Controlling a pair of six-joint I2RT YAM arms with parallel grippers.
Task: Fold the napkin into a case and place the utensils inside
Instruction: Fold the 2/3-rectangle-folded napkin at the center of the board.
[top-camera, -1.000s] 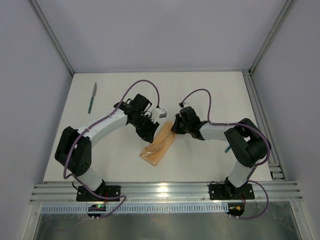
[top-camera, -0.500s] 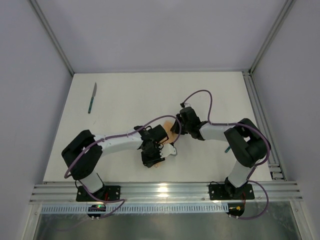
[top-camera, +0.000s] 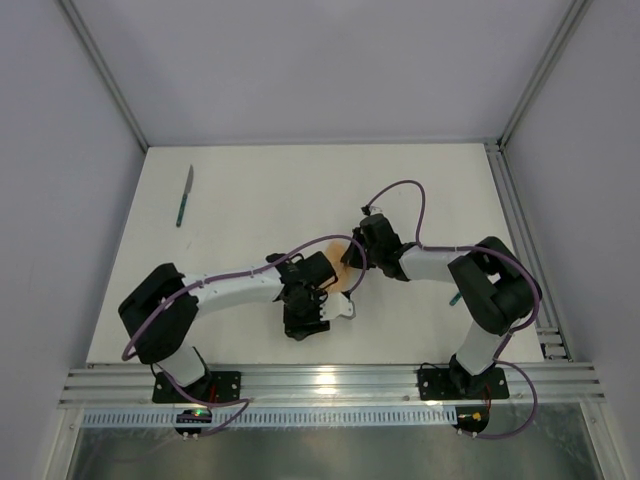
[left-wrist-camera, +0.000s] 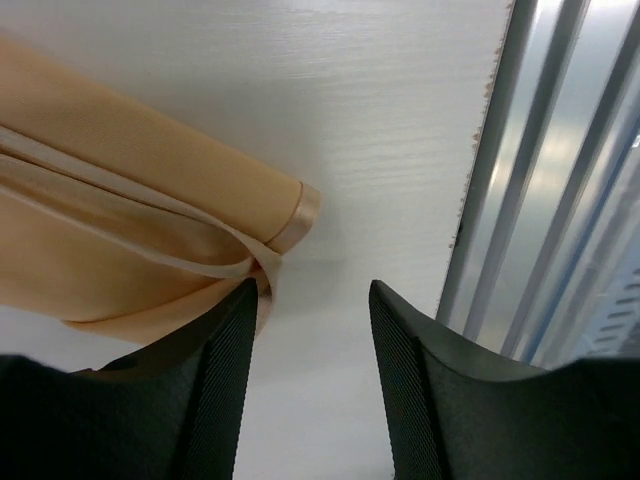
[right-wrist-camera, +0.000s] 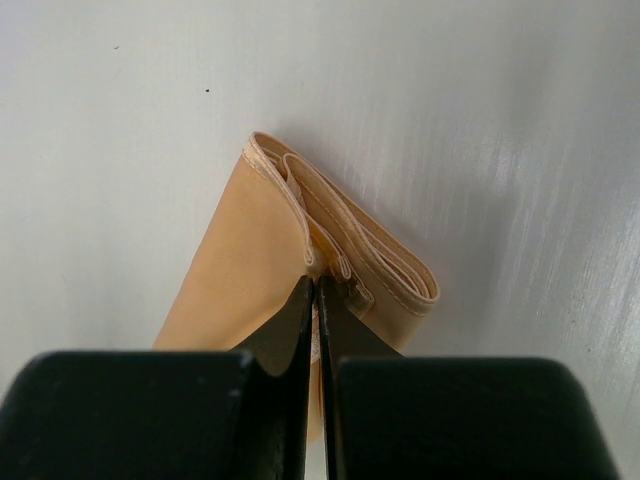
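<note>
Fingers, right (right-wrist-camera: 290, 330): together, tips nipping the hemmed layers at one end of peach-orange cloth napkin (right-wrist-camera: 240, 250), which is folded to a narrow oblong. Fingers, left (left-wrist-camera: 215, 380): apart, nothing between; one touches the napkin's opposite corner, near the front edge of white surface (top-camera: 260, 190). Teal-handled silver-bladed knife (top-camera: 185, 197): far left, well apart from the napkin, not inserted. Step, judged: case formed, loading pending. Next move calls for closing the left fingers on the napkin.
</note>
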